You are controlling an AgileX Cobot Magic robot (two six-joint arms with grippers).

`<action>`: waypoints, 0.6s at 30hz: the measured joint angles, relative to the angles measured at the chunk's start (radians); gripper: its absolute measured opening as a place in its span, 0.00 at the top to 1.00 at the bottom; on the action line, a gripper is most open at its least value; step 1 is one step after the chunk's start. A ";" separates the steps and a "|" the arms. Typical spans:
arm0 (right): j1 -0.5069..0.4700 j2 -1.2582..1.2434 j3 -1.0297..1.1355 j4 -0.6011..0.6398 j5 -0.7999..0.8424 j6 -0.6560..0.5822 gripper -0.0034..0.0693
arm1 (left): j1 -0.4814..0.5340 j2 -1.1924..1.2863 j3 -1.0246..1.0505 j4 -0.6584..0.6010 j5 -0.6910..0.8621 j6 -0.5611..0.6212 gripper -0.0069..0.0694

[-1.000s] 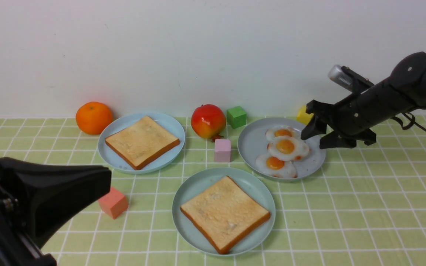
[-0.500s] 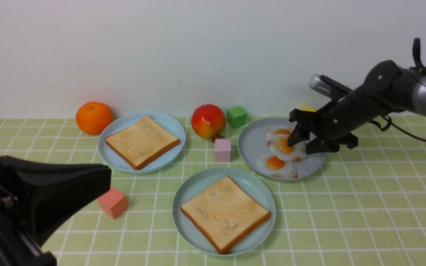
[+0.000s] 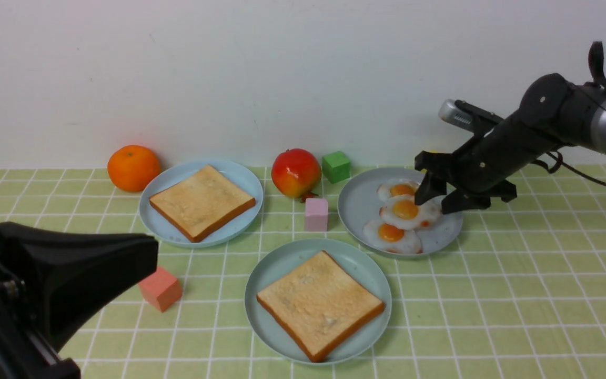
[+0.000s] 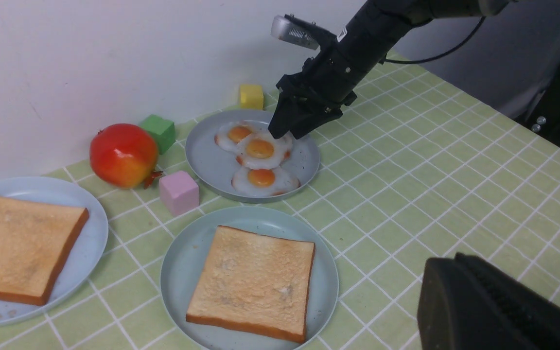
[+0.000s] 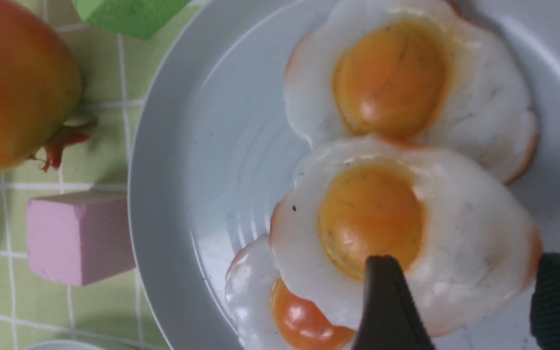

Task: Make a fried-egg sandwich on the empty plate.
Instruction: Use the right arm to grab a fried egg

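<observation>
Both fingers of my right gripper (image 3: 433, 204) stand spread over one edge of the fried egg (image 3: 407, 210), the middle of three on the grey-lavender plate (image 3: 358, 208) right of centre in the front view; whether they touch it I cannot tell. Lower centre, the grey-teal plate (image 3: 266, 273) carries one toast slice (image 3: 320, 305). At lower left my left gripper (image 3: 124, 263) is pressed together, high above the table.

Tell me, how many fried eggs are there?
3, all on the grey plate by the right hand: the back egg nearest the wall, the middle egg overlapping both others, and the front egg nearest the camera. None looks hidden.
</observation>
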 joint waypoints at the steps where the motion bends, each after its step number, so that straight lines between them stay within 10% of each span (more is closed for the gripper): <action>1: 0.000 0.000 -0.002 -0.010 0.001 0.007 0.39 | 0.000 0.000 0.000 0.000 0.000 0.000 0.93; 18: 0.000 0.043 -0.006 -0.005 -0.009 0.078 0.39 | 0.000 0.000 0.000 -0.009 0.000 0.000 0.93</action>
